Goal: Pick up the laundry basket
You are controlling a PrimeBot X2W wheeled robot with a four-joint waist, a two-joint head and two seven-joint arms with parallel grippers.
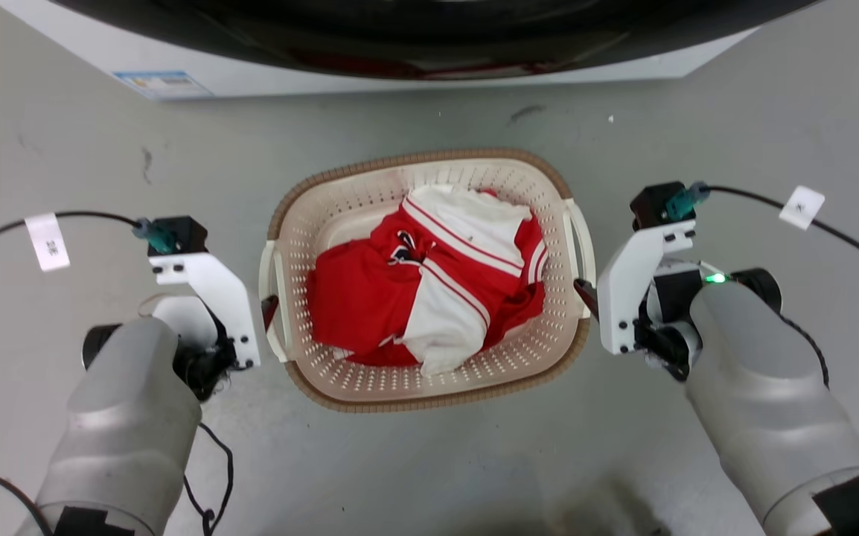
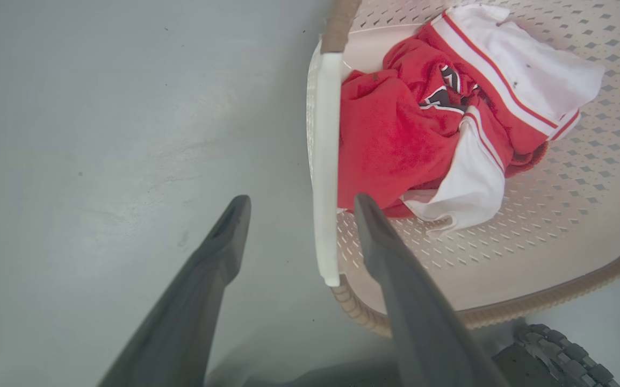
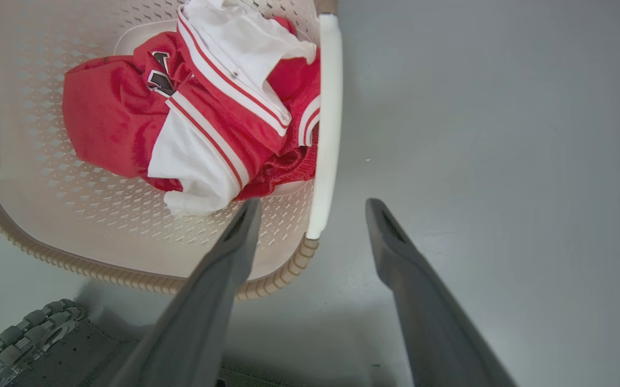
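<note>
On the grey floor just short of the washer (image 1: 251,74), we see the laundry basket (image 1: 340,216) sitting flat with a red-and-white garment (image 1: 429,290) heaped in it. Our left gripper (image 2: 302,201) is spread wide astride the left handle (image 2: 326,161), one finger outside and the other over the perforated wall. Our right gripper (image 3: 314,204) straddles the right handle (image 3: 329,107) the same way, also spread and clamping nothing. We judge the main risk to be uneven closing: if one side bites first, the light basket may skid or twist on the smooth floor, and the other handle may slip out from between its fingers. Both grips sit toward the near ends of the narrow, smooth handles, so the far side may sag on the lift. The inner fingers hang close to the cloth and could snag it.
</note>
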